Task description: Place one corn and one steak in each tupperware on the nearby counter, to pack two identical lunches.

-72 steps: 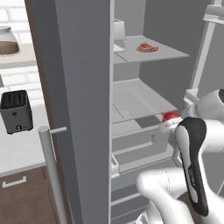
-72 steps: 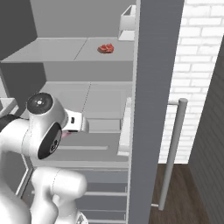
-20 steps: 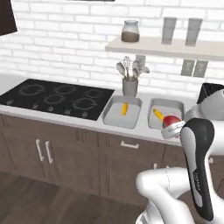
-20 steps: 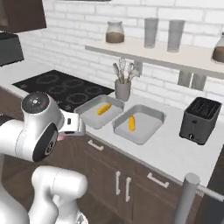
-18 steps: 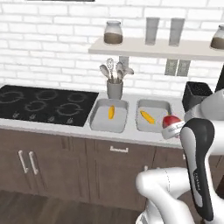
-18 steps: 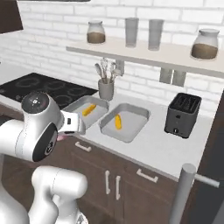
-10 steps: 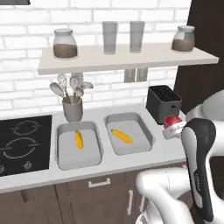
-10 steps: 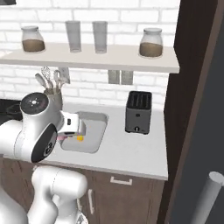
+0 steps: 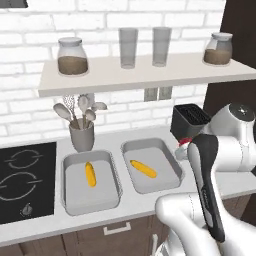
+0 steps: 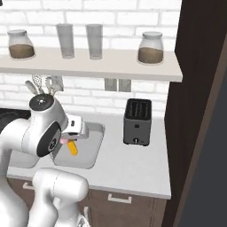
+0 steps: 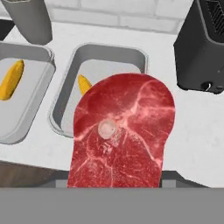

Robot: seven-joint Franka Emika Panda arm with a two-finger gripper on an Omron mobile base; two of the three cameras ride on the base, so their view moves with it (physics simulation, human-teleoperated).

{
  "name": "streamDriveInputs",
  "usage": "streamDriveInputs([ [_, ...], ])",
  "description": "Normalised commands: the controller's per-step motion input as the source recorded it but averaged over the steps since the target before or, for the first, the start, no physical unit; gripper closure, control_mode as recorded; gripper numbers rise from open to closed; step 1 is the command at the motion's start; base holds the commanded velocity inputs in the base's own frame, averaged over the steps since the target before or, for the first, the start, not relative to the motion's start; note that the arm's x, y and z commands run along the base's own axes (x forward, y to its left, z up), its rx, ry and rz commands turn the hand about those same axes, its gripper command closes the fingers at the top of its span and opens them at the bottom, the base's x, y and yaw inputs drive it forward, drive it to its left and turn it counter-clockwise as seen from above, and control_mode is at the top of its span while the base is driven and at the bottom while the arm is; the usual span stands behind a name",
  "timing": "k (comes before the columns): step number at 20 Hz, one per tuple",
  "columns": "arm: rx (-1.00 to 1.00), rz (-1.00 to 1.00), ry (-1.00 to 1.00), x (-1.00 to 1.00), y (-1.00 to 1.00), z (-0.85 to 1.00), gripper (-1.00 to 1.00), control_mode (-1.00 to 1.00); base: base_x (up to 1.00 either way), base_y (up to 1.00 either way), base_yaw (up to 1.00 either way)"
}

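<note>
1. Fingers are clamping a steak (image 11: 122, 135), the flat red marbled slab; the hand view is looking down its face, which is hiding the fingertips themselves, so the grip is read from the slab hanging square in front of the camera.
2. Gripper (image 9: 184, 145) is sitting high above the counter's (image 9: 140, 202) right part, just in front of the toaster (image 9: 189, 119), with a red edge of the steak showing at its tip in the left base view.
3. Arm is folding back on itself: the forearm is rising from the base, the wrist is bending forward, and the hand is tilting down toward the trays.
4. Step in hand, as I judge it: carrying the first steak to a tray. Each tray is holding one corn and no meat yet.
5. Right tray (image 9: 151, 165) is lying nearest the gripper, its corn (image 9: 143, 169) resting diagonally in the middle.
6. Left tray (image 9: 90, 181) is lying just beside it, with its own corn (image 9: 90, 174) upright along the middle.
7. Next move is calling for a short reach left and forward over the right tray, a lowering beside the cob, then a release.
8. Utensil pot (image 9: 81, 135) is standing behind the left tray, against the brick wall.
</note>
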Motion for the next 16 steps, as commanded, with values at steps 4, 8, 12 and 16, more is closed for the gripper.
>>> streamDriveInputs([
  [4, -0.06, -0.03, 0.02, 0.99, 0.62, -0.89, 1.00, -1.00, 0.00, 0.00, 0.00],
  [8, 0.00, -0.03, 0.00, 1.00, 0.22, -0.59, 1.00, -1.00, 0.00, 0.00, 0.00],
  [12, 0.00, 0.00, 0.00, 1.00, -0.02, -0.59, 1.00, -1.00, 0.00, 0.00, 0.00],
  [16, 0.00, 0.00, 0.01, 0.98, -0.06, -0.51, -1.00, -1.00, 0.00, 0.00, 0.00],
])
